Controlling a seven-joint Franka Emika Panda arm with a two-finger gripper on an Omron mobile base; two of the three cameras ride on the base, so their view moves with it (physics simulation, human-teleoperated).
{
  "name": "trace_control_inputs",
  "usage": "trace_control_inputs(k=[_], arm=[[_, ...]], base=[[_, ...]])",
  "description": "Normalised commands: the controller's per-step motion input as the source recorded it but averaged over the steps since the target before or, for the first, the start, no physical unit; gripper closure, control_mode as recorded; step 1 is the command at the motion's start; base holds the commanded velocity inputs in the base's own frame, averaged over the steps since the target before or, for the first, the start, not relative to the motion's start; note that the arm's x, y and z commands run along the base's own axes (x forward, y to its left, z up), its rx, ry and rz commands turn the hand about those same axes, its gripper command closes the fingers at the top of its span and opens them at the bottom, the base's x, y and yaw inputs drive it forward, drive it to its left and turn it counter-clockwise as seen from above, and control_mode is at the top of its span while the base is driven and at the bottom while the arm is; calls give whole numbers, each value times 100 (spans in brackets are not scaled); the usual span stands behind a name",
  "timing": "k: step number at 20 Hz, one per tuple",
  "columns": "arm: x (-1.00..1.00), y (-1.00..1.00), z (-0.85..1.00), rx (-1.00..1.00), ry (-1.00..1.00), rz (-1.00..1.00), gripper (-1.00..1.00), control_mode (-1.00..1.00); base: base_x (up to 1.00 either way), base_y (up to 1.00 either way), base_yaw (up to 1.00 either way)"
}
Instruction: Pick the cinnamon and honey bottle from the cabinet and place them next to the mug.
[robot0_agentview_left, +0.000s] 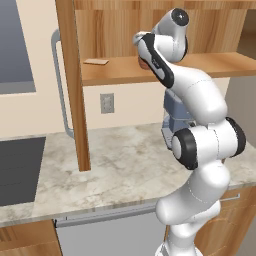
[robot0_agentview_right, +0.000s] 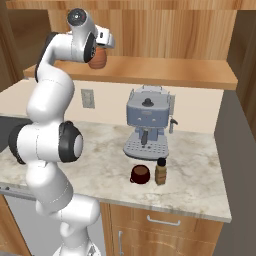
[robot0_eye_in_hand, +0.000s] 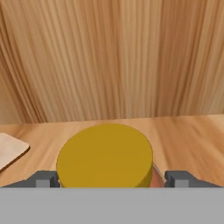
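**Hand around the honey bottle on the cabinet shelf**

The white arm reaches up into the cabinet (robot0_agentview_left: 70, 90), and the hand (robot0_eye_in_hand: 113, 178) is at the honey bottle (robot0_agentview_right: 97, 58), which stands upright on the long wooden shelf. In the hand view the yellow lid (robot0_eye_in_hand: 105, 155) lies directly between the two dark fingertips (robot0_eye_in_hand: 43, 179), one on each side of the jar. The fingers stand wide apart, and I cannot tell if they already press on the jar or only stand beside it. The jar is not lifted; in the right base view its orange body rests on the shelf, just under the wrist.

A thin flat pale piece (robot0_agentview_left: 96, 62) lies on the same shelf, to the left of the jar and apart from it.

The cinnamon (robot0_agentview_right: 160, 171) is already down on the marble worktop (robot0_agentview_right: 200, 165). It stands upright just beside the mug (robot0_agentview_right: 140, 174), on its right in the right base view, and both are in front of the blue-grey coffee machine (robot0_agentview_right: 146, 125). The cabinet door is open, with its curved grey handle (robot0_agentview_left: 59, 85) seen in the left base view.
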Motion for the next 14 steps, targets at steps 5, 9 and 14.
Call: trace_control_inputs(k=[5,9,14], arm=[[0,0,0,0,0,0,100,-100],[-25,0,0,0,-5,0,100,-100],[-75,-2,0,0,-18,-1,100,-100]], base=[[0,0,0],[0,0,0],[0,0,0]])
